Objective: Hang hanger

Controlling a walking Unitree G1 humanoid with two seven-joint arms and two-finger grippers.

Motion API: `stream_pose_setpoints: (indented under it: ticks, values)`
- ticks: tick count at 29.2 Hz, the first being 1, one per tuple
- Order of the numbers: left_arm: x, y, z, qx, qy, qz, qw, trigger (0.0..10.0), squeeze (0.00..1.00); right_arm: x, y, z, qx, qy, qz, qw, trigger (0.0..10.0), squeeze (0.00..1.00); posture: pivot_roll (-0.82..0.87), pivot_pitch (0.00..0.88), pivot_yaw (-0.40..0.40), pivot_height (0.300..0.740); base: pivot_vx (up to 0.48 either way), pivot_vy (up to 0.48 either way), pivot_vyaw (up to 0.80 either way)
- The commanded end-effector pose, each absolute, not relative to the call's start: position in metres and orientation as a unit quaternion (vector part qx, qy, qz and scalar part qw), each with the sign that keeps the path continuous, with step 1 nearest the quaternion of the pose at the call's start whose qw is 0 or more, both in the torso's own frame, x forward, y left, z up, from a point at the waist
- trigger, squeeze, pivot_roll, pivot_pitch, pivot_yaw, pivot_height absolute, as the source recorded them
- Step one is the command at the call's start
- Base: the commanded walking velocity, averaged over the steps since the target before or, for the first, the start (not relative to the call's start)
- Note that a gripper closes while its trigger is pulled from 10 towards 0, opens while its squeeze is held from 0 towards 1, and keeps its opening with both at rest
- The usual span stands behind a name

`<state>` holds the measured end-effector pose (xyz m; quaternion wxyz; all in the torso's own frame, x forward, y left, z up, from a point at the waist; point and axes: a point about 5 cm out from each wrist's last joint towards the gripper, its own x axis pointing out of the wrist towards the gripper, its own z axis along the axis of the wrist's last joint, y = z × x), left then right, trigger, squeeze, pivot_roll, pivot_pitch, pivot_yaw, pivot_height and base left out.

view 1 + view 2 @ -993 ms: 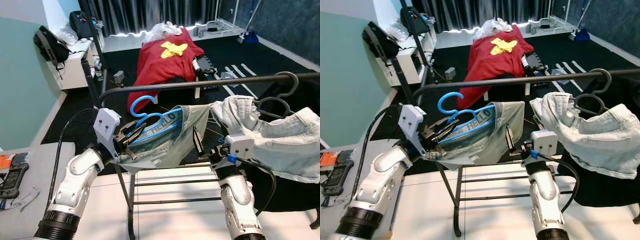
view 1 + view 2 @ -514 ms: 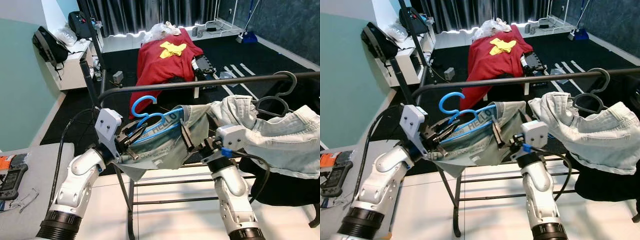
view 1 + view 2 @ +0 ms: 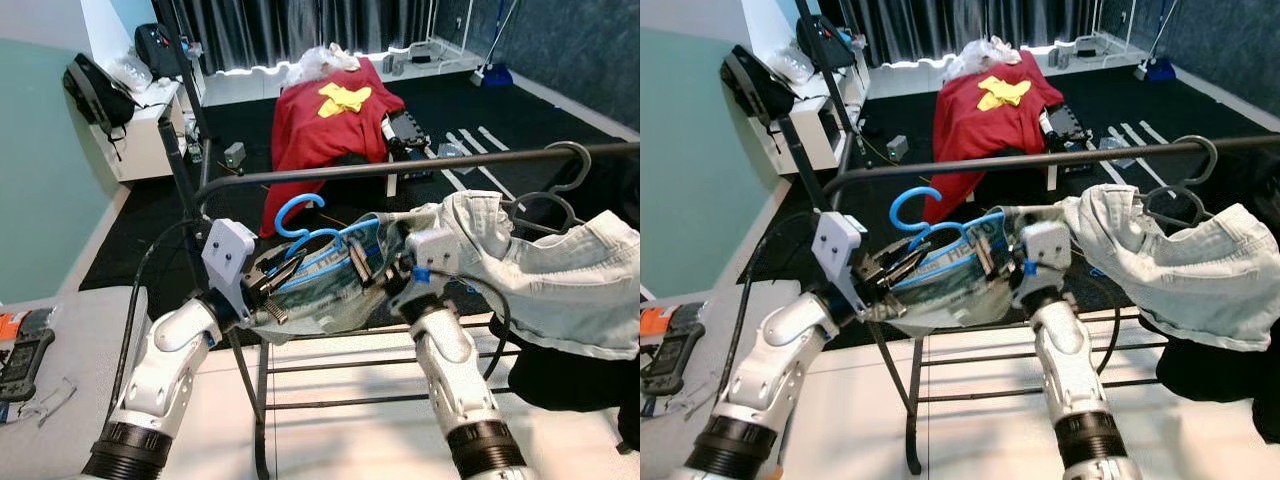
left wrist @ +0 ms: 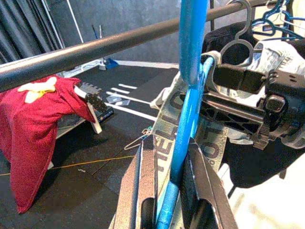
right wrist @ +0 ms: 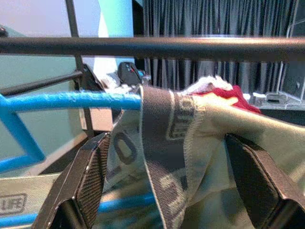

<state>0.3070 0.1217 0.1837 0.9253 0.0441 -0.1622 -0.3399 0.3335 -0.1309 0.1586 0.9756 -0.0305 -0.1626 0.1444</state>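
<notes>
Left end effector (image 3: 283, 279) clamped on blue hanger (image 3: 318, 240); right end effector (image 5: 167, 176) apart around waistband (image 5: 159, 119). Hook below rail (image 3: 400, 165). Could miss, snagged by cloth.

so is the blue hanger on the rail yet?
Not yet. The hanger hook sits below the rail, shaft clamped in the left gripper.

Black rail (image 3: 400, 168) carries grey hanger (image 3: 555, 190), denim (image 3: 540, 270)

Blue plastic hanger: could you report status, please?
Left hand shut on blue plastic hanger. Right hand open around grey waistband. Hook below black rail.
</notes>
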Motion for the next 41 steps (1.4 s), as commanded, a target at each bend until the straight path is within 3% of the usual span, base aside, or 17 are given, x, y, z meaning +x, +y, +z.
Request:
stream_pose_setpoints:
  ticks: [1,2,3,19,26,28,31,34,41]
  values:
    - [0.307,0.121,0.185,0.047,-0.163,-0.343,0.924,0.0,0.00,0.335,-0.129,0.153,-0.029,-0.146,0.144,0.978,6.7,0.00,-0.07,0.038,0.065,0.740,0.000,0.000,0.00]
    - [0.307,0.121,0.186,0.047,-0.163,-0.343,0.924,0.0,0.00,0.336,-0.130,0.153,-0.030,-0.140,0.138,0.980,3.8,0.00,-0.07,0.040,0.063,0.740,0.000,0.000,0.00]
    - [0.306,0.121,0.185,0.046,-0.162,-0.342,0.924,0.0,0.00,0.336,-0.132,0.153,-0.031,-0.135,0.130,0.982,0.0,0.00,-0.07,0.041,0.063,0.740,0.000,0.000,0.00]
    - [0.308,0.123,0.183,0.055,-0.155,-0.337,0.927,0.0,0.00,0.337,-0.143,0.159,-0.022,-0.151,0.092,0.984,0.0,0.00,-0.08,0.040,0.066,0.740,0.000,0.000,0.00]
    - [0.315,0.137,0.178,0.096,-0.133,-0.292,0.942,0.0,0.00,0.328,-0.160,0.191,-0.029,-0.232,0.067,0.970,0.0,0.00,-0.08,0.041,0.065,0.740,0.000,0.000,0.00]
    - [0.318,0.147,0.175,0.122,-0.119,-0.284,0.944,0.0,0.00,0.325,-0.188,0.208,-0.029,-0.260,0.010,0.965,0.0,0.00,-0.09,0.041,0.070,0.740,0.000,0.000,0.00]
    - [0.318,0.150,0.174,0.127,-0.115,-0.284,0.943,0.0,0.00,0.325,-0.202,0.213,-0.029,-0.260,-0.019,0.965,0.0,0.00,-0.09,0.041,0.070,0.740,0.000,0.000,0.00]
    - [0.319,0.155,0.174,0.132,-0.112,-0.283,0.943,0.0,0.00,0.327,-0.243,0.211,-0.039,-0.225,-0.080,0.970,0.0,0.00,-0.09,0.040,0.070,0.740,0.000,0.000,0.00]
    - [0.312,0.151,0.168,0.147,-0.094,-0.329,0.928,0.0,0.00,0.325,-0.263,0.216,-0.041,-0.222,-0.101,0.969,0.0,0.00,-0.09,0.038,0.064,0.740,0.000,0.000,0.00]
